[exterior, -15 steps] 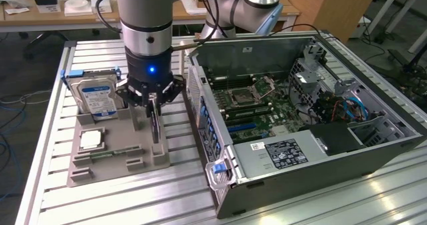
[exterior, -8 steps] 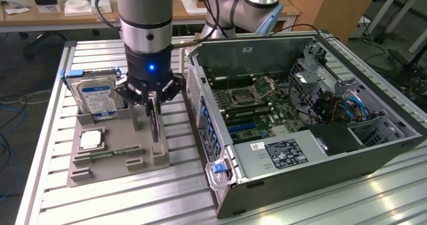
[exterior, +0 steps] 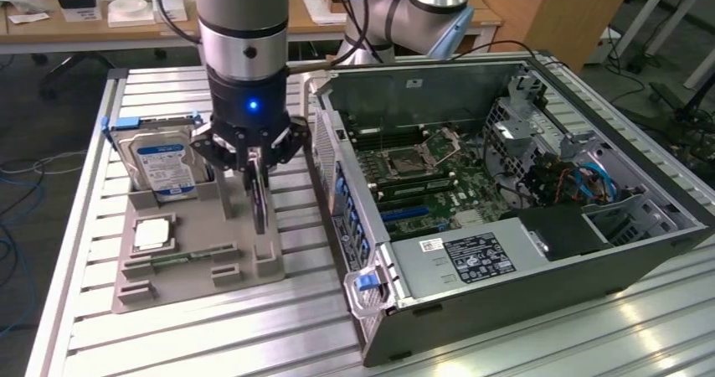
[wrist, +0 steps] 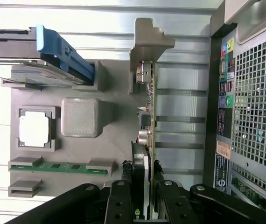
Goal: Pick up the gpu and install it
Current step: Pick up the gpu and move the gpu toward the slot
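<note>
The gpu (exterior: 260, 205) is a thin dark card held on edge above the grey holder (exterior: 179, 270), near the open computer case (exterior: 503, 251). My gripper (exterior: 254, 161) hangs straight down over its upper edge. In the wrist view the gpu (wrist: 147, 116) runs away from the camera, its silver bracket end near a grey post. There my gripper (wrist: 144, 205) has one black finger on each face of the card and is shut on it. The card's lower edge is clear of the holder.
The holder carries a silver hard drive (exterior: 162, 163) in a blue frame, a square processor chip (exterior: 151, 233) and a green memory stick (exterior: 184, 257). The case lies open with its motherboard (exterior: 424, 176) exposed. All of it stands on a ribbed aluminium table (exterior: 223, 335).
</note>
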You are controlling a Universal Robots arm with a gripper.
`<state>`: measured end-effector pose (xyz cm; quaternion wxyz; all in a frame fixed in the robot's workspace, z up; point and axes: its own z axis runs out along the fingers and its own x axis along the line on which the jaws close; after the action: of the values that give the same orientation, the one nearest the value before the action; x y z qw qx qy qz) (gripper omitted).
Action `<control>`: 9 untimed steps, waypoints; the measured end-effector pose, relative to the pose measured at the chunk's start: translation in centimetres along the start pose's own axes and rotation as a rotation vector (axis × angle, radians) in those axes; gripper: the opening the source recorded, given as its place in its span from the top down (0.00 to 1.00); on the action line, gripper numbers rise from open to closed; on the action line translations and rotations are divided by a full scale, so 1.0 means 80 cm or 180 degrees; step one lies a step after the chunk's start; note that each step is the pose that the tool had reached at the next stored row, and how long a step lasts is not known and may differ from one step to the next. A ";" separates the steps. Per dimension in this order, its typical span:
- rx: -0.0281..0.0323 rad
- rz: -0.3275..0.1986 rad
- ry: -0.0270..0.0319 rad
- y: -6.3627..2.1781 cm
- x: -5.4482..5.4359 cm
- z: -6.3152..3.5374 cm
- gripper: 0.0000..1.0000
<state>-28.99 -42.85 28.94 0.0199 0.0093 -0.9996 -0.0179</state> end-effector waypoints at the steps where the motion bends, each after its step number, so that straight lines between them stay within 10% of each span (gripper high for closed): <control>1: 0.0000 0.0000 0.0000 0.000 0.000 -0.001 0.73; 9: 0.0000 0.0000 0.0000 0.000 0.000 -0.010 0.73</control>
<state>-29.00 -42.85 29.71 0.0199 0.0093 -0.9996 -0.0179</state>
